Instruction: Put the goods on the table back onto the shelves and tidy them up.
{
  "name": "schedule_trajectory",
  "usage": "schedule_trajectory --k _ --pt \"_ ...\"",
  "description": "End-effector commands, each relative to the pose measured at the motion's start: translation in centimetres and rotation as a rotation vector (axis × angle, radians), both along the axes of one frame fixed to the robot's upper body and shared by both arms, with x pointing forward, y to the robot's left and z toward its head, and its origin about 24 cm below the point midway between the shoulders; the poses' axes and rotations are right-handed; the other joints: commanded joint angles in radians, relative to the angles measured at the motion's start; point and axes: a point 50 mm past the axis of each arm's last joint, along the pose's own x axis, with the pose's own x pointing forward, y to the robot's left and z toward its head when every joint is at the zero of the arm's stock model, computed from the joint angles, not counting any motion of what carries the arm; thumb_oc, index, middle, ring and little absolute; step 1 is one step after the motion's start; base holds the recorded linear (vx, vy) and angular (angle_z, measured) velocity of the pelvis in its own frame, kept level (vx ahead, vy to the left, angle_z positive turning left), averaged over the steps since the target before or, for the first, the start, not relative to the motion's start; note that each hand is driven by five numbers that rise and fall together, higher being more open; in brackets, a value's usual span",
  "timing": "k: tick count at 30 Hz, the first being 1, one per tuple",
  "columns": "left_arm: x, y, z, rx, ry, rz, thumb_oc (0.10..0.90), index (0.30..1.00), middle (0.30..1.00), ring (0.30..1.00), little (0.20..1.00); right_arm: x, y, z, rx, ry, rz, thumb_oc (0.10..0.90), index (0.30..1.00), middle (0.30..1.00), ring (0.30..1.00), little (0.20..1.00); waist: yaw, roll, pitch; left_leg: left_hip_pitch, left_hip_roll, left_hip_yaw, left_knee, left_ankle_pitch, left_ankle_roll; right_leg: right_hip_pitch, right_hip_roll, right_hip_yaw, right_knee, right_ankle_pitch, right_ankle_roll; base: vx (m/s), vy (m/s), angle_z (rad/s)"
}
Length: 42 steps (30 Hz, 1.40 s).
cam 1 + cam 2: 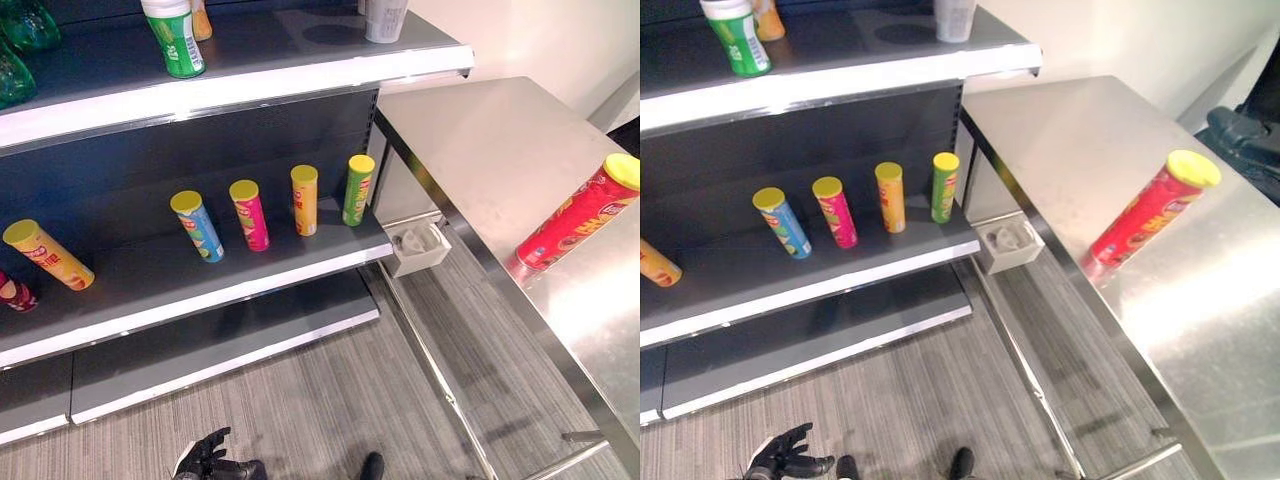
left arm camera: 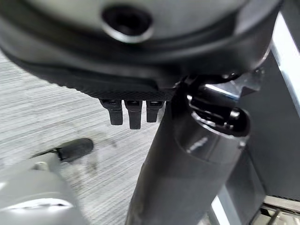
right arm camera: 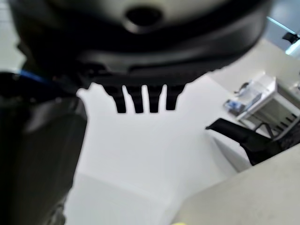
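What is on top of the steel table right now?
One red can with a yellow lid stands on the table, apart from the shelf. The rest of the visible tabletop is bare; its far right side is cut off by the view's edge.

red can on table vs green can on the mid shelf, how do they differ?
The red can has a red body; the green can has a green one. The red can stands alone on the steel table; the green can ends a row of cans on the middle shelf, next to an orange can. Both are upright tubes with yellow lids.
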Motion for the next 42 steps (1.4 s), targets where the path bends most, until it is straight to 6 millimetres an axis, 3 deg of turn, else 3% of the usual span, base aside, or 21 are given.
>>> schedule_trajectory --k 1,6,14,34,36,37,42 --pt "2.0 2.5 2.0 0.097 -0.087 -0.078 0.800 0.900 0.900 0.900 0.900 0.2 2.0 4.6 -0.076 -0.169 0.081 0.800 0.900 0.900 0.900 0.900 0.031 -0.098 -0.033 0.051 -0.011 0.032 0.002 -0.090 -0.002 0.019 -0.036 0.058 0.007 -0.056 0.078 0.00 0.000 0.00" --pt "1.8 3.0 2.1 0.111 -0.086 -0.074 0.800 0.900 0.900 0.900 0.900 1.7 2.7 2.6 -0.103 -0.032 0.112 0.800 0.900 0.900 0.900 0.900 0.034 -0.108 -0.022 0.047 -0.016 0.031 0.002 -0.091 0.000 0.018 -0.042 0.059 0.007 -0.051 0.079 0.00 0.000 0.00" --pt "1.5 2.6 1.9 0.104 -0.080 -0.080 0.800 0.900 0.900 0.900 0.900 2.3 2.5 1.3 -0.161 0.075 0.071 0.800 0.900 0.900 0.900 0.900 0.041 -0.111 -0.011 0.044 -0.021 0.025 0.002 -0.093 0.003 0.017 -0.048 0.058 0.007 -0.048 0.081 0.00 0.000 0.00" --pt "1.4 2.3 1.6 0.102 -0.070 -0.077 0.800 0.900 0.900 0.900 0.900 2.8 1.4 -1.5 -0.075 0.113 0.013 0.800 0.900 0.900 0.900 0.900 0.049 -0.102 0.009 0.031 -0.017 0.008 0.002 -0.085 0.001 0.014 -0.045 0.048 0.007 -0.053 0.075 0.00 0.000 0.00" --pt "1.5 2.3 1.7 0.104 -0.074 -0.075 0.800 0.900 0.900 0.900 0.900 2.9 1.4 -1.8 -0.069 0.118 0.009 0.704 0.756 0.756 0.756 0.756 0.052 -0.098 0.011 0.034 -0.016 0.007 0.002 -0.088 0.000 0.019 -0.043 0.045 0.007 -0.057 0.075 0.00 0.000 0.00" --pt "1.6 2.3 1.7 0.106 -0.074 -0.074 0.800 0.900 0.900 0.900 0.900 2.9 1.3 -1.9 -0.068 0.130 0.002 0.400 0.300 0.300 0.300 0.300 0.052 -0.097 0.012 0.035 -0.016 0.006 0.002 -0.088 0.000 0.020 -0.044 0.044 0.007 -0.057 0.076 0.00 0.000 0.00" --pt "1.5 2.4 1.7 0.107 -0.072 -0.070 0.800 0.900 0.900 0.900 0.900 2.8 0.9 -2.7 -0.042 0.142 -0.010 0.400 0.300 0.300 0.300 0.300 0.050 -0.094 0.010 0.040 -0.019 0.004 0.002 -0.090 0.002 0.026 -0.044 0.042 0.007 -0.060 0.075 0.00 -0.001 0.01"
